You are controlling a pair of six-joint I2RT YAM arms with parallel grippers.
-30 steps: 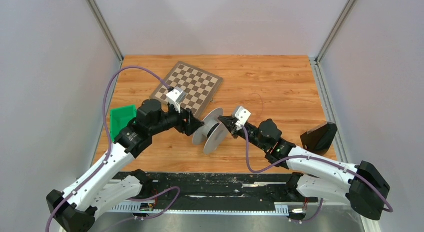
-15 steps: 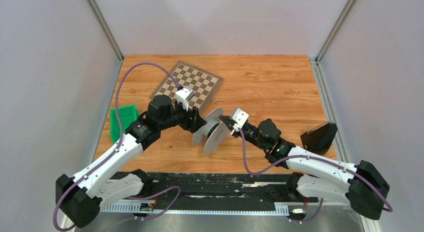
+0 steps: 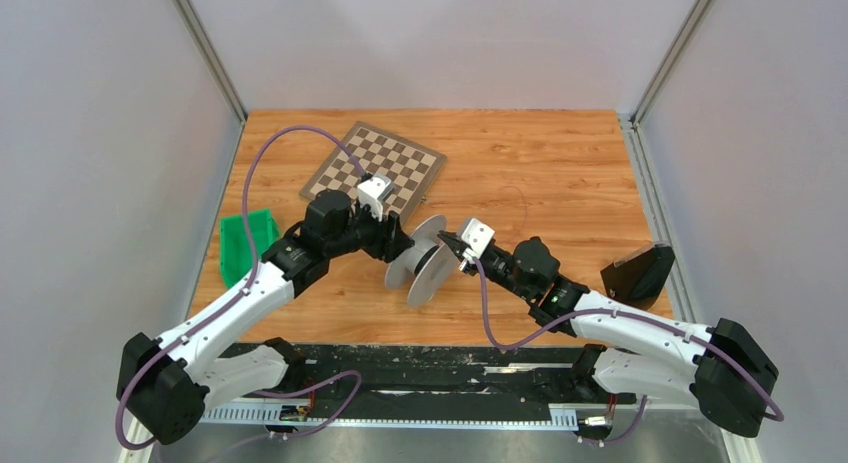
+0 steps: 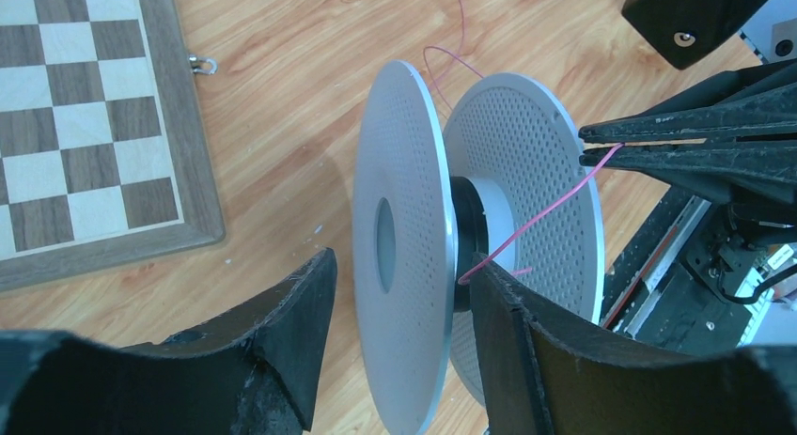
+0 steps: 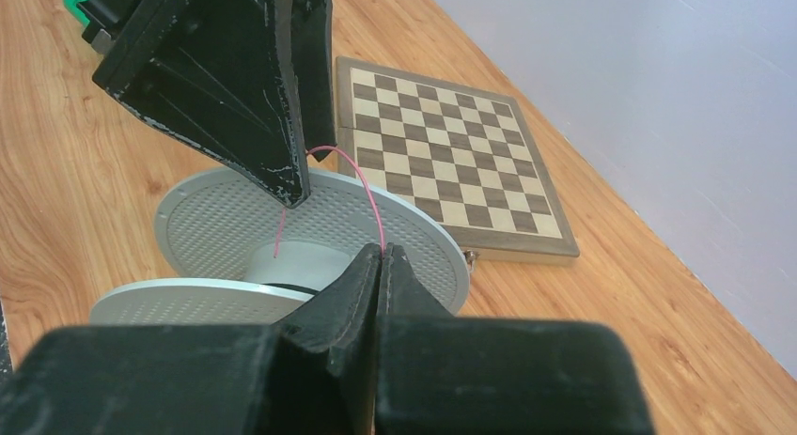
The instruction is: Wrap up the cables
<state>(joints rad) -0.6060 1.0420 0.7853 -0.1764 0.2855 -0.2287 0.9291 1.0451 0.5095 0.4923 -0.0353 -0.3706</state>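
A grey spool (image 3: 424, 263) with two perforated discs stands on edge at the table's middle. My left gripper (image 4: 402, 262) straddles its near disc (image 4: 414, 172): one finger sits between the discs by the hub, and the other finger (image 4: 301, 303) stands clear of the disc's outer face, so the jaws are open. A thin pink cable (image 4: 545, 214) runs in a slack arc from the hub to my right gripper (image 5: 381, 250), which is shut on it just beside the far disc's rim. The cable's loose tail (image 4: 442, 54) curls over the wood behind the spool.
A chessboard (image 3: 375, 168) lies behind the spool, close to my left arm. A green bin (image 3: 243, 240) sits at the left edge. A black wedge-shaped object (image 3: 638, 271) rests at the right edge.
My left gripper has moved right onto the spool's near disc, and its jaws have narrowed. The right gripper and the spool have stayed put.
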